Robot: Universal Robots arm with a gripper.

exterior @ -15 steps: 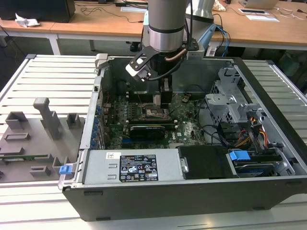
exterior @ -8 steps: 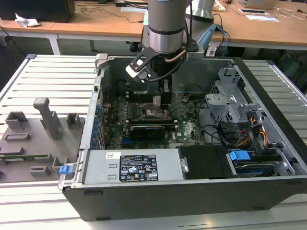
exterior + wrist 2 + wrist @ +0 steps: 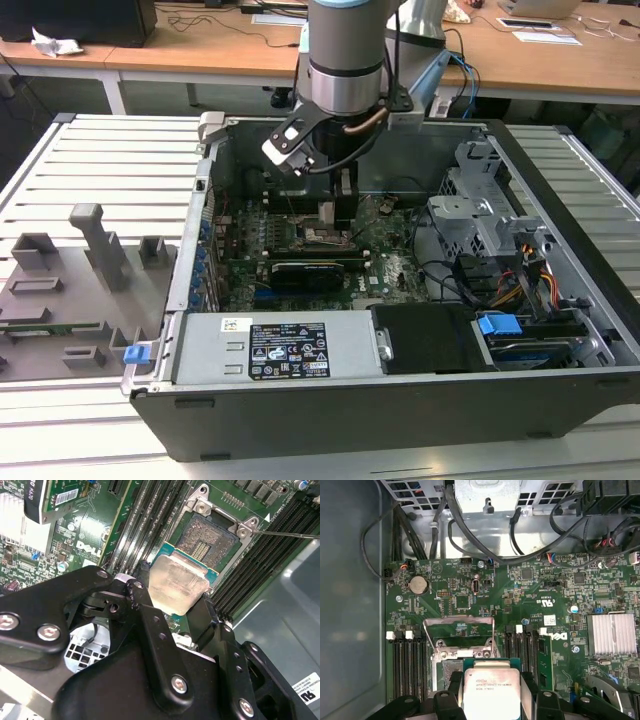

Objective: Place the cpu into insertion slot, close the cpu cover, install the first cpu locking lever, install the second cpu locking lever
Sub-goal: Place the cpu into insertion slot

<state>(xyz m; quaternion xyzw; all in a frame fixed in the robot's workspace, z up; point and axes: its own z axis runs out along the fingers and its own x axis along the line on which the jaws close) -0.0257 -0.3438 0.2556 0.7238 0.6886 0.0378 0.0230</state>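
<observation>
My gripper (image 3: pixel 176 587) is shut on the cpu (image 3: pixel 175 577), a pale silvery square chip pinched between two black fingers (image 3: pixel 144 580). The cpu hovers tilted just beside and above the insertion slot (image 3: pixel 207 535), whose dark pin field lies bare inside its metal rim. In the first wrist view the cpu (image 3: pixel 491 695) sits between the fingers (image 3: pixel 455 682) and overlaps one edge of the insertion slot (image 3: pixel 449 672). The cpu cover (image 3: pixel 455 623) stands swung open beyond the slot. A thin locking lever (image 3: pixel 285 534) sticks out sideways. In the exterior view the gripper (image 3: pixel 335 208) hangs inside the case over the slot (image 3: pixel 325 236).
Black memory slots (image 3: pixel 407 665) flank the socket on both sides. A long black card (image 3: pixel 305 272) lies just in front of it, and a finned heat sink (image 3: pixel 611 634) stands nearby. Case walls, a drive cage (image 3: pixel 480 215) and loose cables (image 3: pixel 470 540) hem the area in.
</observation>
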